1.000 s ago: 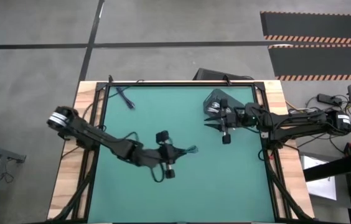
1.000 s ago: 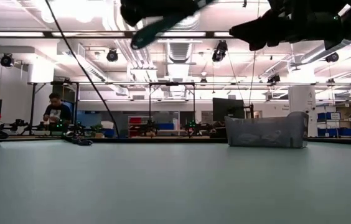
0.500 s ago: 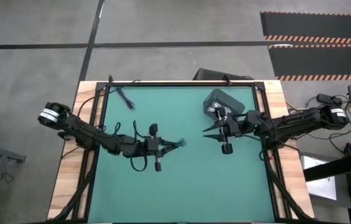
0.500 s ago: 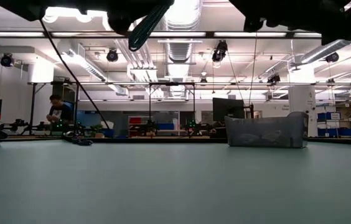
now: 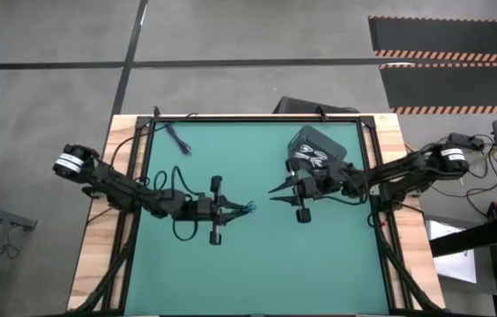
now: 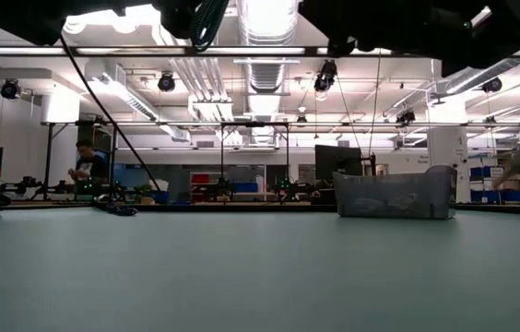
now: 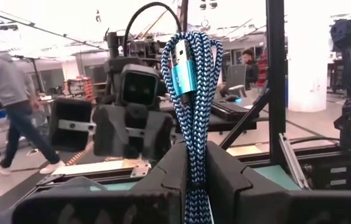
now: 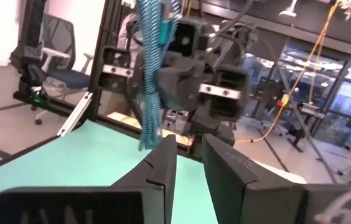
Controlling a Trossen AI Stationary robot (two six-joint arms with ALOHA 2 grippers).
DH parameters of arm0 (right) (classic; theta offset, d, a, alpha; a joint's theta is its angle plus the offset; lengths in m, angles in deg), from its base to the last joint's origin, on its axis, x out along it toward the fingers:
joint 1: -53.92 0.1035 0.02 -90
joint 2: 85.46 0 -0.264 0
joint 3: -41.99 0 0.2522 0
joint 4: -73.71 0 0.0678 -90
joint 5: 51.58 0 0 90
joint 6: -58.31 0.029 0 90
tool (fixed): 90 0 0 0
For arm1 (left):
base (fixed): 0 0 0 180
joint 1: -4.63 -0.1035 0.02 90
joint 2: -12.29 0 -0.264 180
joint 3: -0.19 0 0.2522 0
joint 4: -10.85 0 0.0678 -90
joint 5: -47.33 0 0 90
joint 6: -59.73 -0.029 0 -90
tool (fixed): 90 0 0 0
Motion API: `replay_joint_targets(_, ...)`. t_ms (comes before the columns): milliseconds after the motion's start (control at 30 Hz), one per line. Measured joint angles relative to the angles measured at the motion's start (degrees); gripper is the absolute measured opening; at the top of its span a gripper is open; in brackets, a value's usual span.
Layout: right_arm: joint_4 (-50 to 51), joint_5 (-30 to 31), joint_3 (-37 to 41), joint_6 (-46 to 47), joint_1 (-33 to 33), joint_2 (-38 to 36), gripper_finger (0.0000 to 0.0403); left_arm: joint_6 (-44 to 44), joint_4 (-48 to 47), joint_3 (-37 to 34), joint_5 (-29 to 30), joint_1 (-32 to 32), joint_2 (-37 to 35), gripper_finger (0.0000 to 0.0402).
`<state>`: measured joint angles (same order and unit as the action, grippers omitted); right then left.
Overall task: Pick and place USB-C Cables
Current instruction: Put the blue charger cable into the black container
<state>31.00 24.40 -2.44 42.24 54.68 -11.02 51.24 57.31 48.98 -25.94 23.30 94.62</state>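
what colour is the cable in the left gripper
The cable is teal-and-white braided with a teal metallic plug; the left wrist view shows it best, pinched in the left gripper.

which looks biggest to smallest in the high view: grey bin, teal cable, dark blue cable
1. grey bin, clearly largest.
2 and 3. teal cable, held in the left claw, and dark blue cable: both small, too alike to rank.

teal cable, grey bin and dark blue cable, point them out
teal cable (image 7: pixel 190 81), left wrist view, on its connector.
grey bin (image 6: pixel 395 195), low view, on its front wall.
dark blue cable (image 5: pixel 176 139), high view, on its middle.
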Motion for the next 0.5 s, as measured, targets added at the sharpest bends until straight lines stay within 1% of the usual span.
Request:
replay_joint_targets(167, 0.0, -0.1, -3.1, -0.4, 1.0, 4.4, 0.0068, 0.0, 2.3, 0.0, 0.0, -0.1, 0.0, 0.002)
replay_joint_targets(267, 0.0, -0.2, -4.7, 1.1, 1.0, 6.2, 0.0068, 0.0, 2.7, 0.0, 0.0, -0.2, 0.0, 0.002)
replay_joint_targets(433, 0.0, -1.7, -6.3, 2.1, 1.1, 8.0, 0.0069, -0.6, 2.7, -0.1, 0.0, -0.3, 0.0, 0.002)
replay_joint_targets(500, 0.0, -2.9, -7.0, 2.8, 1.1, 8.6, 0.0075, -0.9, 3.0, -0.1, 0.0, -0.3, 0.0, 0.002)
